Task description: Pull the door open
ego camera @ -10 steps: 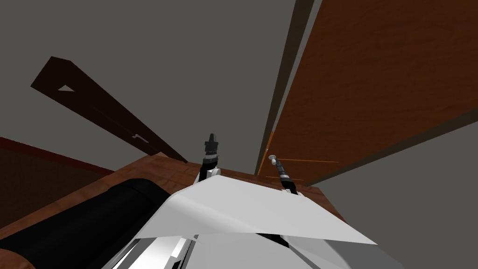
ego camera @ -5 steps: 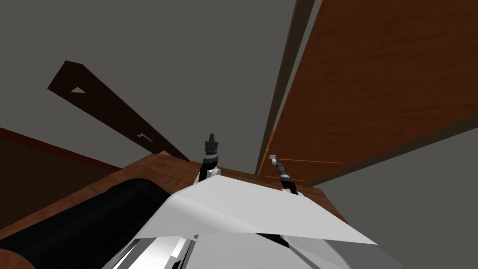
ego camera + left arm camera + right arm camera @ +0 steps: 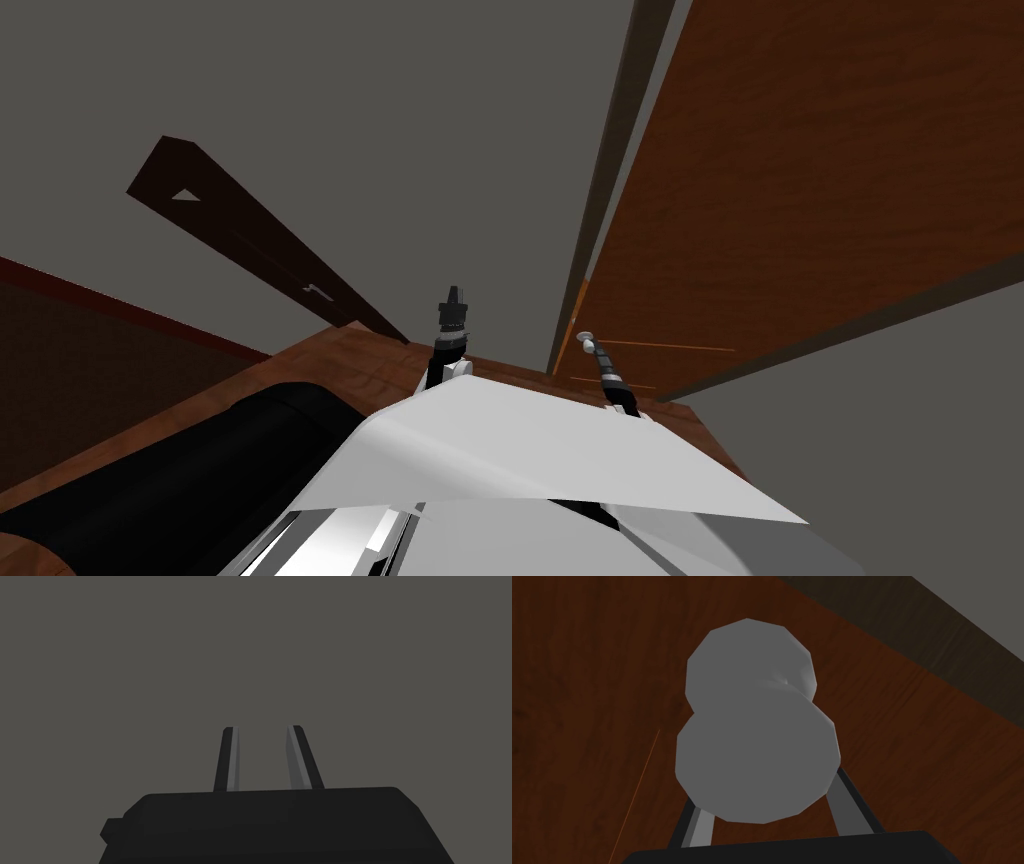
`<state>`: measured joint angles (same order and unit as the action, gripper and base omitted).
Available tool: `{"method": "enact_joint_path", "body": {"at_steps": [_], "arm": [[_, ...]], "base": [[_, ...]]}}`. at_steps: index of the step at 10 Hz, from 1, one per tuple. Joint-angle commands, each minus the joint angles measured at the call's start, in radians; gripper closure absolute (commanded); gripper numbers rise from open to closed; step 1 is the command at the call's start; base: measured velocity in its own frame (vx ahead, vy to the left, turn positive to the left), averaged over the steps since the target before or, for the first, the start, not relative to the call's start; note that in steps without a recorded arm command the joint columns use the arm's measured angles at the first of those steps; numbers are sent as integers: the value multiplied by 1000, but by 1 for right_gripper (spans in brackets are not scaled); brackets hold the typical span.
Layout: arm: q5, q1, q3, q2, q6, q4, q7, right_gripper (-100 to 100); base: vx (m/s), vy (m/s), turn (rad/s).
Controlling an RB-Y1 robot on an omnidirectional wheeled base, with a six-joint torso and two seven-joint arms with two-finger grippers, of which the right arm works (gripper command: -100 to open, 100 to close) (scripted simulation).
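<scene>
The right gripper's point(image 3: 588, 343) fingers point(image 3: 840, 808) flank the rounded grey knob point(image 3: 757, 726) and appear to pinch its sides, with their tips hidden behind its bulge. The knob stands out from the reddish-brown wood-grain door point(image 3: 800, 180), low on the panel and near the edge that meets the dark frame point(image 3: 610, 170). A thin bright strip shows along that edge, so the door may be just off the frame, though I cannot tell for sure. The knob looks hard, smooth and round, so I judge it could slip under a sideways tug. The best hold is probably deep across its widest part or behind the bulge, near the narrower neck. The door itself should be stiff and fairly heavy and swing on its hinges, so a steady pull along an arc seems wiser than a jerk. The left gripper point(image 3: 262, 731) hangs ahead of the chest, well apart from the door, its fingers standing open with nothing between them.
</scene>
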<state>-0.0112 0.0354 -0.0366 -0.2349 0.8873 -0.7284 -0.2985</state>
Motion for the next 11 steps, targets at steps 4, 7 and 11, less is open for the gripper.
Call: {"method": "enact_joint_path", "body": {"at_steps": [4,7,11], "arm": [[-11,8,28,31,7,18,3,100],[10,-14,0,-4,-12,-22,41,100],[41,-18,0,-6,-14,-22,144,100]], "base": [[3,8,-4],[-4,-14,11],[-46,-30,122]]}}
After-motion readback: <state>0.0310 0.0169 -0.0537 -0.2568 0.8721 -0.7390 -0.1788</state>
